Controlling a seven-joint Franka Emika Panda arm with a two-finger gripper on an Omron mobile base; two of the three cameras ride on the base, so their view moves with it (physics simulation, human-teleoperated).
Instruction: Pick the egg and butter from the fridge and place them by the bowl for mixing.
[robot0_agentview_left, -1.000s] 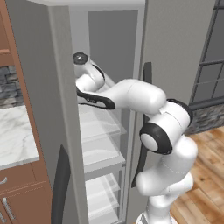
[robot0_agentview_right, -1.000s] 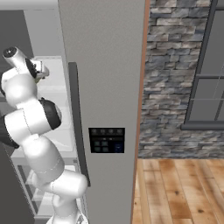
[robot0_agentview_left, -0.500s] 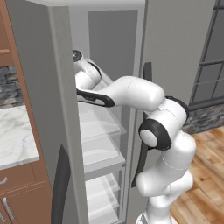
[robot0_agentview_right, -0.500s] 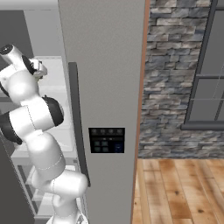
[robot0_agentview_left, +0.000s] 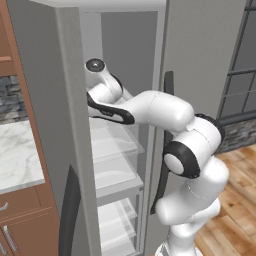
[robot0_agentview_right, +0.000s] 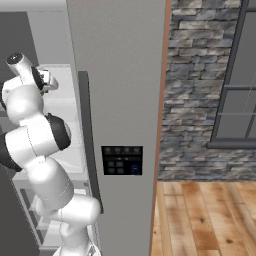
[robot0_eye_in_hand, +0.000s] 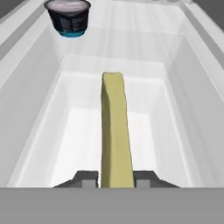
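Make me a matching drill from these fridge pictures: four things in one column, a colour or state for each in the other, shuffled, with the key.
Things:
1. butter
2. tub
3. claw
4. control panel

Descriptions:
A. black, on the fridge door's front
B. dark with a pale lid, at the far corner
C. yellow-green stick
D. shut on the stick

Pairs: 1-C, 2-B, 3-D, 4-A
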